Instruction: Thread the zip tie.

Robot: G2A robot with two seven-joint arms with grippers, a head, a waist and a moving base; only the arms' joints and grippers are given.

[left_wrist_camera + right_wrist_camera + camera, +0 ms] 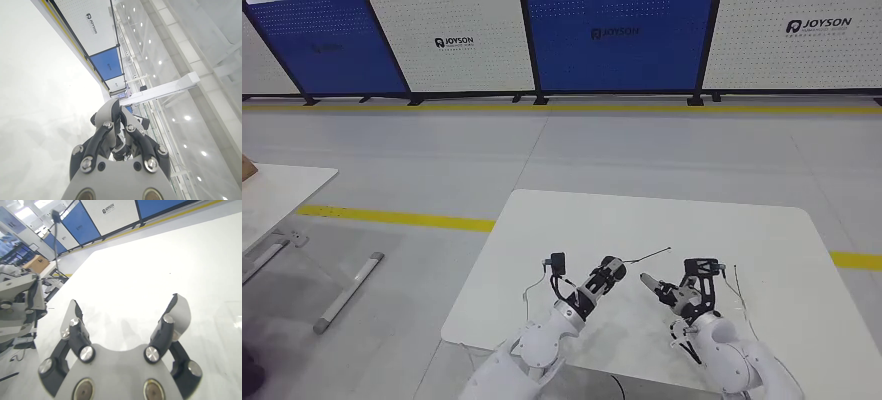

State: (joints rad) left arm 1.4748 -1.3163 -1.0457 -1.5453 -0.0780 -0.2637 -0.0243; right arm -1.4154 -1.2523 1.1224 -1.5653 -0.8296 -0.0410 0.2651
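Right gripper [125, 306]: jaws spread wide with nothing between them, well above the white table [151, 262]. It is probably kept free to take the loose head end.

Just beside it, left gripper [118, 108]: jaws pressed shut, apparently pinching one end of the zip tie [55, 237].

The strap rises clear of the table, with its head at the far tip. It is presumably held aloft so the right arm can reach it. Threading looks not yet begun.
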